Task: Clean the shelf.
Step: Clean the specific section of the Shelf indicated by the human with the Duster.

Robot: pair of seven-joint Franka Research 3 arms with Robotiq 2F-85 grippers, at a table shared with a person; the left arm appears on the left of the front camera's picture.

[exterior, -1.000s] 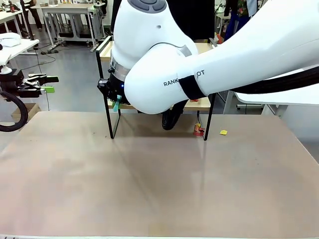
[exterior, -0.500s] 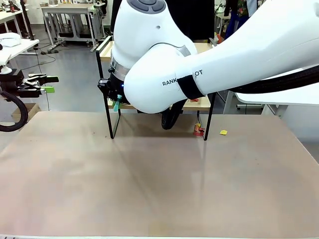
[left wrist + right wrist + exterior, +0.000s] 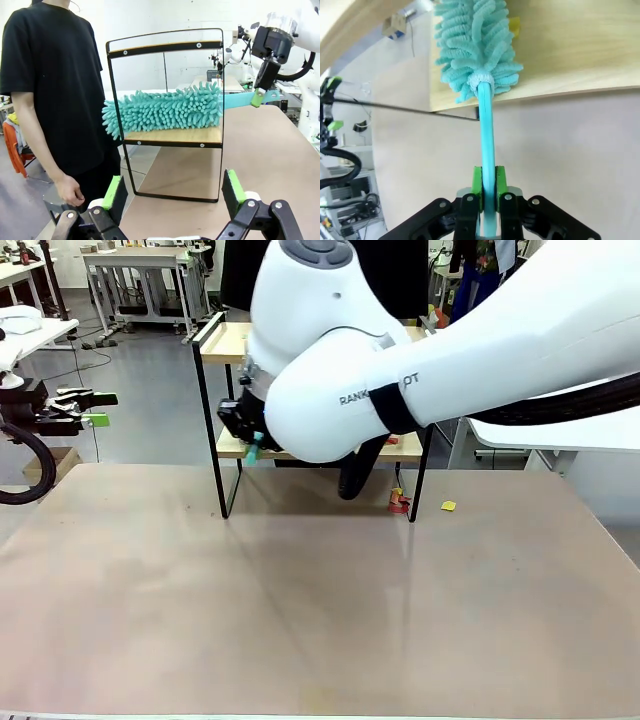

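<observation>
My left gripper (image 3: 173, 192) stands wide open, nothing between its pads, facing the shelf (image 3: 172, 136) end-on. My right gripper (image 3: 488, 182) is clamped tight on the handle of a teal duster (image 3: 479, 50). The duster's head lies on the shelf's lower board. The shelf stands on the table (image 3: 300, 590), toward its far edge. A person (image 3: 55, 75) stands just beside the shelf, arm hanging.

Tan table (image 3: 300, 620), 1 person (image 3: 50, 75) (black T-shirt), small red object (image 3: 399, 502), yellow scrap (image 3: 448, 506)
</observation>
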